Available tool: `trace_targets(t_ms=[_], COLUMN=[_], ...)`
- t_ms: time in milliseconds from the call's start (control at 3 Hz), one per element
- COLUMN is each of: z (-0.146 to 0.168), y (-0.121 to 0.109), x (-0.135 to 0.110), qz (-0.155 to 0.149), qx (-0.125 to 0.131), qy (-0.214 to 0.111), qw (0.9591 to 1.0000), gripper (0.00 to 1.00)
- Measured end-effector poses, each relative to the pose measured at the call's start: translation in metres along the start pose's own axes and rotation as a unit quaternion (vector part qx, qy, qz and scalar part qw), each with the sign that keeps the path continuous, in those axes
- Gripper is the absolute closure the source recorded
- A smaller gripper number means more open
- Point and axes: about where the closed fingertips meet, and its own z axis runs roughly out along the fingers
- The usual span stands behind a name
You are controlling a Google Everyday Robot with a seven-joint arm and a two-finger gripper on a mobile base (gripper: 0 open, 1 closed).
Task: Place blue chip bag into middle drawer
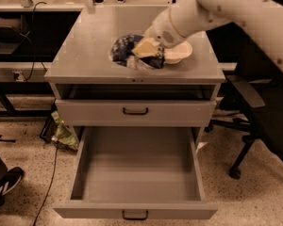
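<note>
The blue chip bag (124, 51) is a crinkly dark-blue foil bag, held just over the cabinet top near its front edge. My gripper (147, 49) is shut on the bag's right side, with the white arm reaching in from the upper right. The middle drawer (137, 173) is pulled wide open below, deep and grey, with nothing in it; its front carries a small black handle (135, 215). The bag hangs above and behind the drawer opening.
A white bowl (180, 53) sits on the cabinet top (80, 51) right of the bag, partly hidden by my arm. The shallower drawer (135, 111) above is closed. A green wrapper (62, 133) lies on the floor at left, and a black chair (262, 121) stands at right.
</note>
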Motion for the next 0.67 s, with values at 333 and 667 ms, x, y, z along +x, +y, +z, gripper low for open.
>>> trace_targets(t_ms=[333,667], z=[-0.037,-0.053], y=[0.032,0.068], x=[0.039,0.089], qz=[0.005,0.036], qx=[-0.004,-0.030], qy=[0.002,-0.015], qw=[1.0000,0.9988], gripper=[1.00,1.00])
